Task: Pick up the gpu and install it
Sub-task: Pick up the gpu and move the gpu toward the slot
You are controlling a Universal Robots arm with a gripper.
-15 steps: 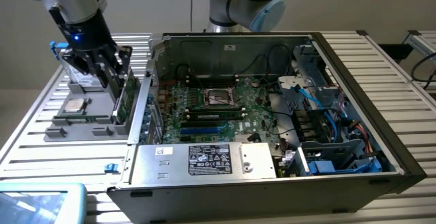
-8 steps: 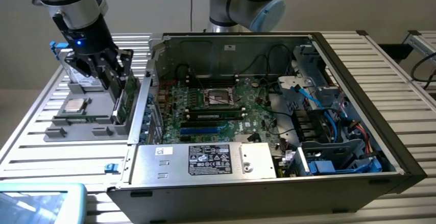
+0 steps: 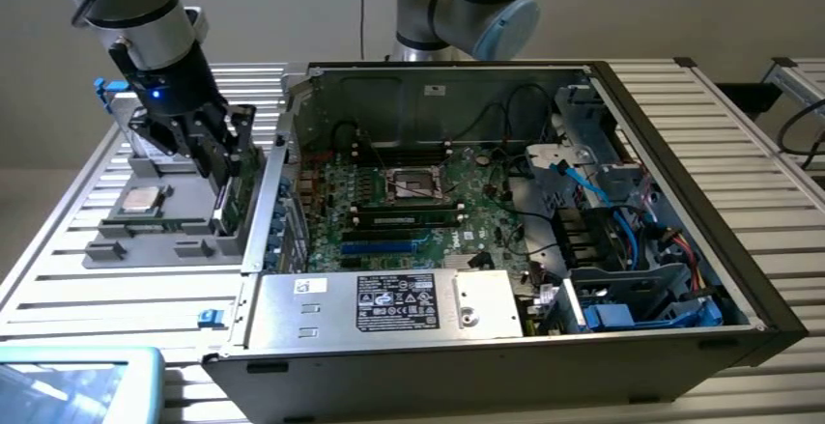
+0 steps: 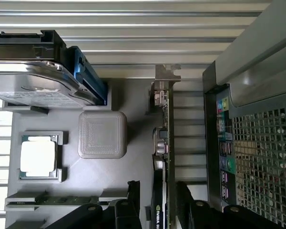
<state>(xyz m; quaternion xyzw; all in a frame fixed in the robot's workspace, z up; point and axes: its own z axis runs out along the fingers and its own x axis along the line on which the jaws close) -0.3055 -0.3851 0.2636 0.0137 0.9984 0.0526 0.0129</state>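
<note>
**Exterior view.** My gripper [image 3: 219, 168] hangs over the grey tray [image 3: 174, 187], at nine o'clock from the open computer case [image 3: 670, 202]. The gpu [image 3: 227, 207] stands on edge in the tray, on the side nearest the case.

**Wrist view.** My jaws are spread, one finger on each face of the gpu [image 4: 164, 138], neither touching it.

**Risk, as I judge it.** An off-centre close would let one finger strike first, tilting the card in its slot or snagging its metal bracket [image 4: 166, 74].
</note>
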